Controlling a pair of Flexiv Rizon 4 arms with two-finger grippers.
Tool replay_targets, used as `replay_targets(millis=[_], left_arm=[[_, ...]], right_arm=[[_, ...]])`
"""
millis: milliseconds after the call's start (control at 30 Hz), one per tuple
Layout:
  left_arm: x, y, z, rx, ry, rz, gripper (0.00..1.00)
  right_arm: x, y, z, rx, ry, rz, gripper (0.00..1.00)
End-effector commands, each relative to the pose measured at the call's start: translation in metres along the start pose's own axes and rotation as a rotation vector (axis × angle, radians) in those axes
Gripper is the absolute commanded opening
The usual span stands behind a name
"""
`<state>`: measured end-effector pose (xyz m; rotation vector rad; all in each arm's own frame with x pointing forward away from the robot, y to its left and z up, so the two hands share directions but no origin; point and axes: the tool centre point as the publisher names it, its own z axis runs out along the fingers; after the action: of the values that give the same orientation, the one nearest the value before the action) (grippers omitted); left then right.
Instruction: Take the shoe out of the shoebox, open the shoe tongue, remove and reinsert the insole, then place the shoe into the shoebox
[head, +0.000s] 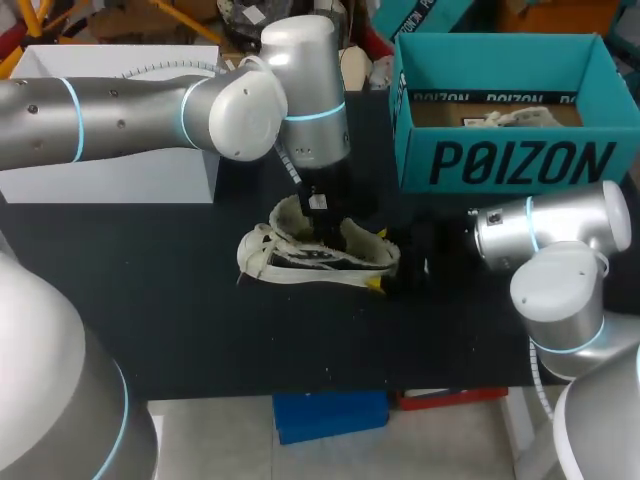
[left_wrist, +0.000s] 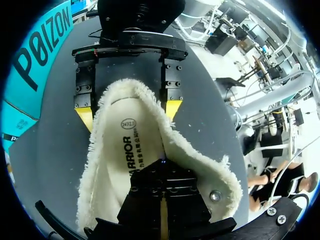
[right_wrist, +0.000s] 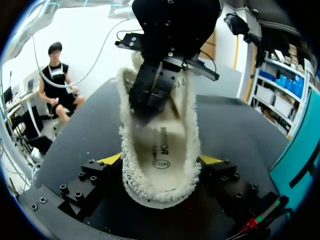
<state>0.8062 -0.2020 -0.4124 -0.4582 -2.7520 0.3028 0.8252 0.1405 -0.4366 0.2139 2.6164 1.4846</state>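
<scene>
A white shoe (head: 300, 262) with a fleecy lining lies on the black table (head: 150, 300) near its middle. My right gripper (head: 385, 272) comes in from the right, and its yellow fingertips (right_wrist: 111, 159) press against both sides of the heel (right_wrist: 160, 192). The left gripper (head: 322, 215) points down into the shoe's opening, its fingers shut together with their tips on the printed insole (left_wrist: 117, 155). In the left wrist view the right gripper (left_wrist: 128, 114) straddles the heel ahead of the left gripper (left_wrist: 162, 172). The teal shoebox (head: 510, 160) stands open at the back right.
A white box (head: 120, 170) stands at the back left, under my left arm. The teal shoebox holds another white shoe. Bare black table lies in front of the shoe and to its left.
</scene>
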Motion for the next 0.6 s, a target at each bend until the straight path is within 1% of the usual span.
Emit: replay_targets(millis=[33,333,367,400,433,500,533,600], left_arm=[[-0.003,-0.003,0.011,0.001,0.008,0.002,0.0],[0.001,-0.004,0.021,0.002,0.007,-0.002,0.0],[0.001,-0.004,0.021,-0.006,-0.007,-0.007,0.09],[0.001,-0.004,0.021,-0.013,-0.016,-0.006,0.23],[0.001,-0.003,0.02,-0.007,-0.021,-0.006,0.28],[0.001,-0.003,0.018,-0.024,-0.048,-0.005,0.35],[0.001,-0.003,0.017,-0.021,-0.057,-0.004,0.36],[0.0,-0.002,0.015,-0.045,-0.083,-0.009,0.38]], right_arm=[[0.0,0.0,0.002,0.003,-0.001,0.001,0.0],[0.0,0.0,0.002,0.003,-0.001,0.001,0.0],[0.0,0.0,0.002,0.003,-0.001,0.001,0.0],[0.0,0.0,0.002,0.003,-0.001,0.001,0.0],[0.0,0.0,0.002,0.003,-0.001,0.001,0.0],[0.0,0.0,0.002,0.003,-0.001,0.001,0.0],[0.0,0.0,0.002,0.003,-0.001,0.001,0.0],[0.0,0.0,0.002,0.003,-0.001,0.001,0.0]])
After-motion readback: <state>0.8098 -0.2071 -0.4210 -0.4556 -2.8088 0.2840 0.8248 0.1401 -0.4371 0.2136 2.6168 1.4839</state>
